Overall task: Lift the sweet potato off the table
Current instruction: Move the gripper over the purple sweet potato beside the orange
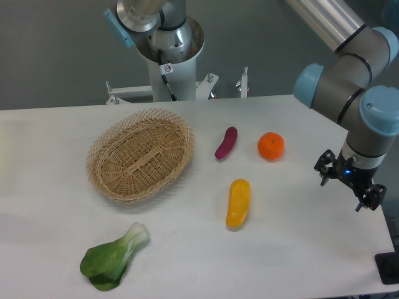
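Nearest to us, at the front left of the table (299,249), we see a green leafy vegetable (112,258) with a pale stalk end, lying on its side. Just behind it and toward the middle lies the yellow-orange oblong vegetable (238,202), set roughly lengthwise toward the back.

At the right edge, the gripper (349,187) hangs above the tabletop, pointing downward from the arm's grey and blue wrist. We can make out dark fingers (324,167) at either side with a visible gap between them, so we read the gripper as spread apart and holding nothing, though the fingers are small and dark here and we cannot be fully sure of their spacing. It is well apart from every piece of produce.

Further back on the left sits an oval wicker basket (100,174), with nothing visible inside it. To its right, the sweet potato (226,142) rests on the white surface, a slim purple tuber tilted slightly, lying between the basket and a round orange fruit (271,146). It touches neither. The yellow vegetable is just in front of it.

Beyond the far edge stands the robot base (171,47), a white pedestal against the grey wall.
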Controlling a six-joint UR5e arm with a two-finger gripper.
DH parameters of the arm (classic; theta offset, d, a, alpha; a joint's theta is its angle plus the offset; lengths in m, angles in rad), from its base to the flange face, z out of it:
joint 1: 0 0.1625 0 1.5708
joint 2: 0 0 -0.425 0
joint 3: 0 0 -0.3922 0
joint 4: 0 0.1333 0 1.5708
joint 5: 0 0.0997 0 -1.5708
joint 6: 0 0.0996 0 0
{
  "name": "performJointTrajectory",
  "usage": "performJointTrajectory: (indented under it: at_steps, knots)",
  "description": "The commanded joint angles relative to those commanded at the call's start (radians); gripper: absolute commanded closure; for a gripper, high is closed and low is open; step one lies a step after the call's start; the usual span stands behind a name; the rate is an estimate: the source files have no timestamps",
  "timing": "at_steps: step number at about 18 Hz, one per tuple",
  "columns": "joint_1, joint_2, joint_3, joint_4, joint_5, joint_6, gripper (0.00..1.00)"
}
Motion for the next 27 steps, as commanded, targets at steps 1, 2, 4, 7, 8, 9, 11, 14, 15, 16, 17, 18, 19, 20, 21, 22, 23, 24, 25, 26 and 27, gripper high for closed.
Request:
performJointTrajectory:
  at_steps: [1, 2, 4, 7, 8, 9, 11, 14, 15, 16, 17, 18, 19, 20, 21, 22, 23, 24, 25, 26, 27]
  knots:
    - [0.000, 0.000, 0.000, 0.000, 0.000, 0.000, 0.00]
    - [0.000, 0.000, 0.000, -0.002, 0.000, -0.002, 0.00]
    - [-0.002, 0.002, -0.003, -0.002, 0.000, -0.011, 0.00]
    - [-0.002, 0.006, -0.021, 0.006, -0.008, -0.020, 0.00]
    - [-0.002, 0.006, -0.025, 0.012, -0.011, -0.032, 0.00]
    - [-0.002, 0.008, -0.026, 0.020, -0.011, -0.053, 0.00]
    - [0.000, 0.008, -0.026, 0.021, -0.015, -0.081, 0.00]
    - [-0.002, 0.008, -0.028, 0.026, -0.017, -0.127, 0.00]
    - [-0.002, 0.009, -0.032, 0.026, -0.017, -0.136, 0.00]
    - [0.000, 0.014, -0.038, 0.025, -0.018, -0.137, 0.00]
    - [0.000, 0.026, -0.057, 0.023, -0.017, -0.137, 0.00]
    - [-0.002, 0.046, -0.087, 0.023, -0.015, -0.135, 0.00]
    - [-0.002, 0.070, -0.128, 0.023, -0.017, -0.135, 0.00]
    - [-0.002, 0.092, -0.165, 0.025, -0.017, -0.135, 0.00]
    - [-0.005, 0.109, -0.198, 0.025, -0.017, -0.135, 0.00]
    - [-0.012, 0.121, -0.228, 0.029, -0.015, -0.137, 0.00]
    - [-0.017, 0.130, -0.253, 0.031, -0.014, -0.137, 0.00]
    - [-0.029, 0.141, -0.277, 0.034, -0.012, -0.135, 0.00]
    - [-0.035, 0.155, -0.307, 0.032, -0.009, -0.130, 0.00]
    - [-0.038, 0.173, -0.345, 0.032, -0.008, -0.126, 0.00]
    - [-0.041, 0.193, -0.391, 0.032, -0.008, -0.123, 0.00]
